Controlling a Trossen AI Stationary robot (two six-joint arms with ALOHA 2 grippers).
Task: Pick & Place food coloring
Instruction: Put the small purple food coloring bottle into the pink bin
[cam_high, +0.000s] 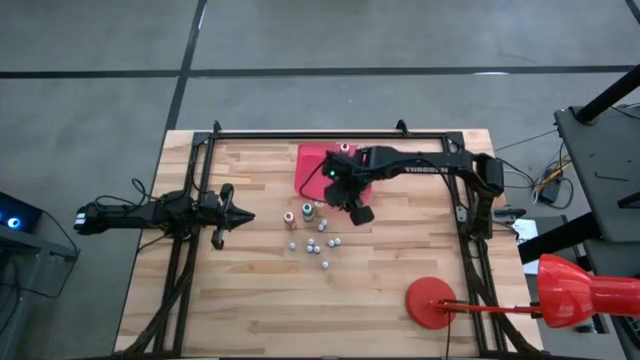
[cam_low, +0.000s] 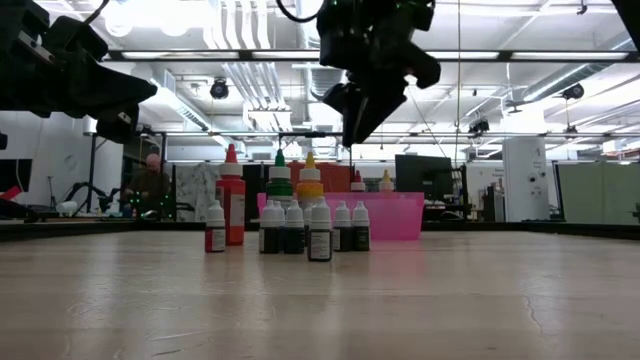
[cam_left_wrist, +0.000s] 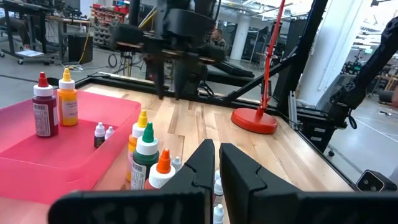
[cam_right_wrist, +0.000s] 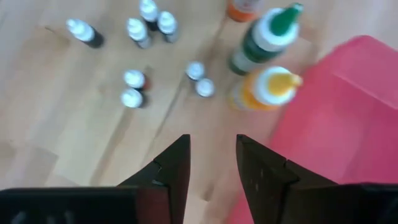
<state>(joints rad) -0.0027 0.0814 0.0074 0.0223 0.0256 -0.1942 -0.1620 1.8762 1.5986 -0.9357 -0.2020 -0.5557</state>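
Bottles stand on the table, some in the tray at 12 o'clock. The right gripper hangs open and empty. The left gripper is closed at 9 o'clock.

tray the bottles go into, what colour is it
The tray is pink-red, with a translucent look. It shows best in the left wrist view.
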